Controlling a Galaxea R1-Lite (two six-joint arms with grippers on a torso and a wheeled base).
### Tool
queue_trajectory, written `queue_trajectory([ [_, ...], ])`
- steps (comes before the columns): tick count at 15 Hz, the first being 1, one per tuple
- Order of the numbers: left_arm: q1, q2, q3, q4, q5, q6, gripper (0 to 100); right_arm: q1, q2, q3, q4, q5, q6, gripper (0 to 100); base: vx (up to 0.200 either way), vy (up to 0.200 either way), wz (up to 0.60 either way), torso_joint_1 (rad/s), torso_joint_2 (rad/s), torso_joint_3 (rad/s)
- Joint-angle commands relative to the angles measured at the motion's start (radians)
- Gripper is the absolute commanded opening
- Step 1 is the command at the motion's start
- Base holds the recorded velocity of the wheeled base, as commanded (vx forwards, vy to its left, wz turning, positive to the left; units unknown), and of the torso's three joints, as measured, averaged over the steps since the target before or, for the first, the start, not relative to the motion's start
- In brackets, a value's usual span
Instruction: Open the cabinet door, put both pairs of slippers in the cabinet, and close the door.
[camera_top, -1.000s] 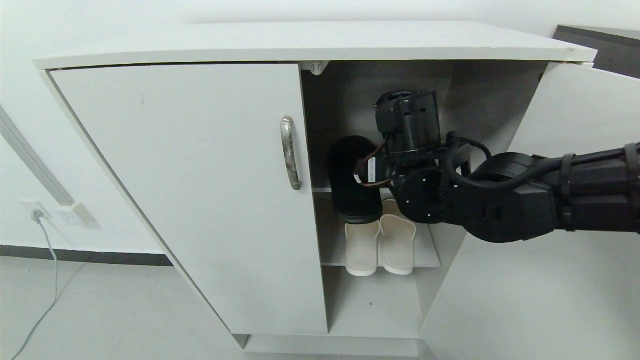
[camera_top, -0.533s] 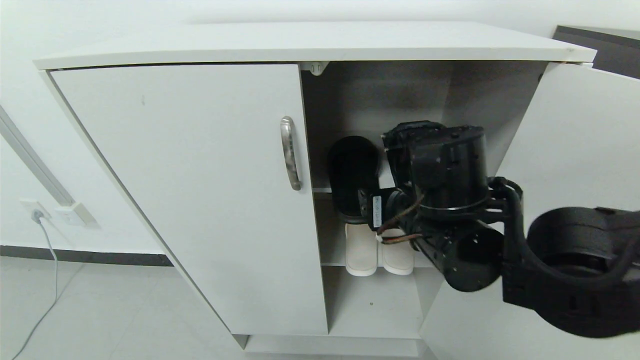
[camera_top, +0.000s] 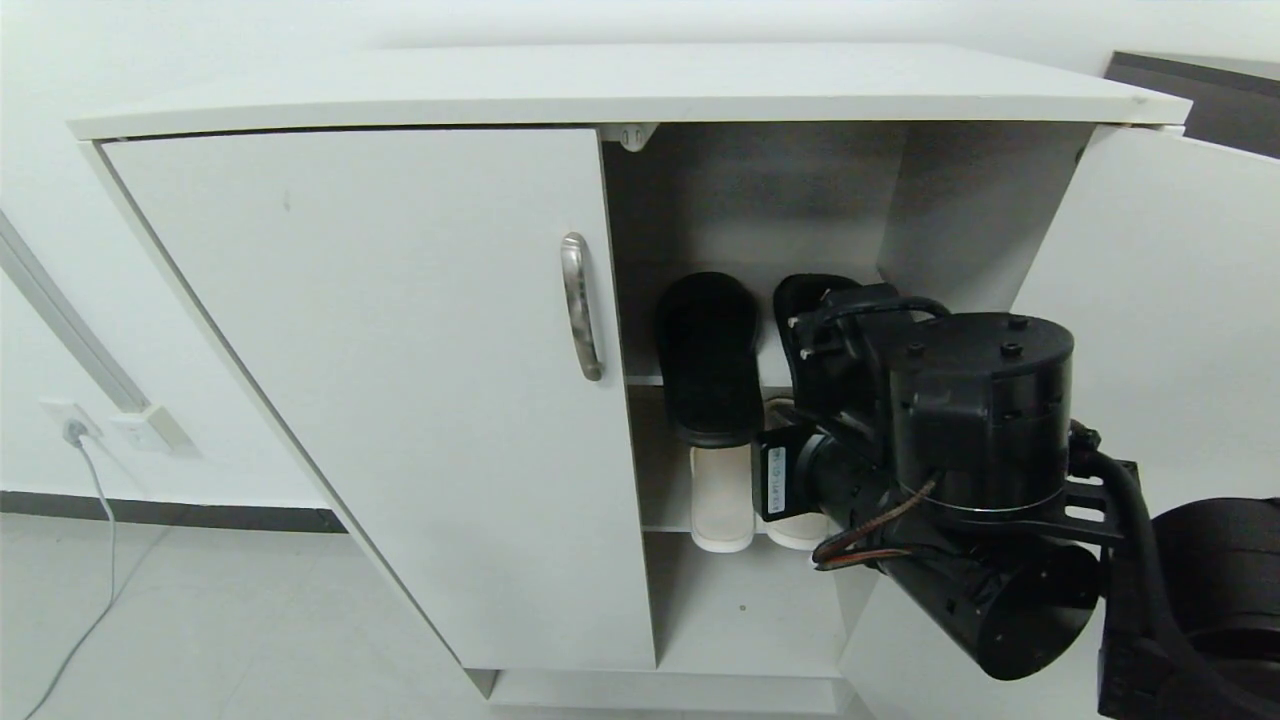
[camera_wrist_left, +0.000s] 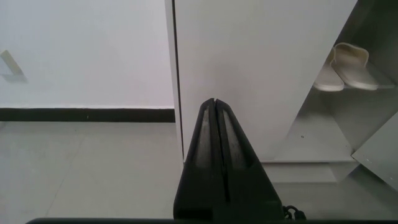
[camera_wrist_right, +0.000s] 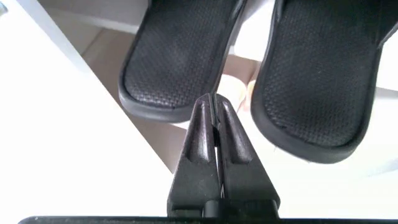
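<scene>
Head view: a white cabinet (camera_top: 640, 90) with its left door (camera_top: 380, 380) shut and its right door (camera_top: 1150, 300) swung wide open toward the robot's right.
Black slippers (camera_top: 708, 355): side by side on the upper shelf, long axes running front to back, heels hanging over the shelf's front edge.
White slippers (camera_top: 722, 495): a pair on the shelf below, lying the same way, partly hidden by the right arm.
Right gripper (camera_wrist_right: 214, 102): jaws pressed together and empty, just in front of and below the black heels.
Left gripper (camera_wrist_left: 214, 106): jaws pressed together and empty, held low, facing the foot of the shut door and the floor.
Likely step: both pairs look stowed, so closing the open door remains.
Key relation: the open door stands upright to the right of the right gripper, hinged on the cabinet's right side. The right arm is much the nearer one.
Right wrist view adds: the black soles (camera_wrist_right: 177, 56) close up, and the closed jaws, which the wrist hides from the head.
Left wrist view adds: the white pair (camera_wrist_left: 348, 62) unblocked.
</scene>
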Motion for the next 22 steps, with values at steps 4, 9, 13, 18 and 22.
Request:
queue_trajectory([
  [4, 0.000, 0.001, 0.000, 0.000, 0.000, 0.000, 0, 0.000, 0.029, 0.003, -0.001, -0.002, 0.002, 0, 0.000, 0.000, 0.00, 0.000, 0.00, 0.000],
  [9, 0.000, 0.001, 0.000, 0.000, 0.000, -0.002, 0, 0.000, 0.030, 0.003, -0.001, 0.000, 0.004, 0, 0.000, 0.000, 0.00, 0.000, 0.00, 0.000],
  [13, 0.000, 0.001, 0.000, 0.000, 0.000, 0.000, 0, 0.000, 0.037, 0.003, -0.001, -0.002, 0.004, 0, -0.150, 0.000, 0.00, 0.002, 0.00, -0.002],
  [18, 0.000, 0.001, 0.000, 0.000, 0.000, 0.000, 0, -0.001, 0.037, 0.004, -0.001, -0.002, 0.006, 0, -0.200, 0.000, 0.00, -0.001, 0.00, 0.003],
  [22, 0.000, 0.001, 0.000, 0.000, 0.000, 0.000, 0, -0.001, 0.037, 0.010, -0.001, -0.002, 0.006, 0, -0.200, 0.000, 0.00, -0.001, 0.00, 0.001],
])
